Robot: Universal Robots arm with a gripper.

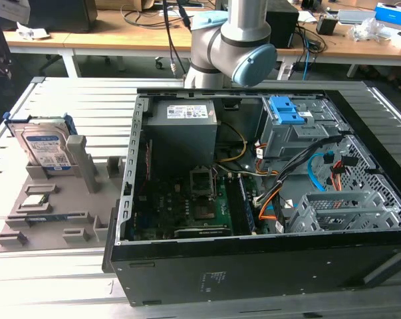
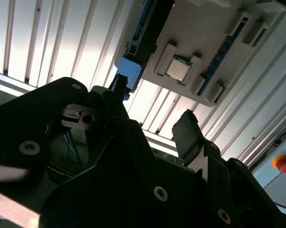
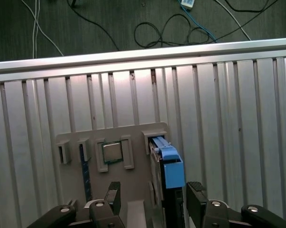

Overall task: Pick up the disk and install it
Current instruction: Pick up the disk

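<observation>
You are at the pick-up step: the disk (image 1: 46, 147) stands on edge in its slot at the back of the grey fixture tray (image 1: 27, 219), on the slatted table to the exterior view's left of the open computer case (image 1: 253, 279), and nothing has hold of it. In the first wrist view your gripper (image 3: 154, 202) hangs well above the tray with its fingers (image 3: 196, 202) spread wide and empty. The disk's blue carrier edge sits in the gap between them, closer to one finger than the other. By my reading, the grasp calls for centring that gap over the disk and squaring the fingers to its flat faces. It then needs a straight descent that keeps clear of the tray's neighbouring posts and the processor (image 3: 112, 153) beside it. The drive cage (image 1: 286, 113) in the case waits unfilled.
</observation>
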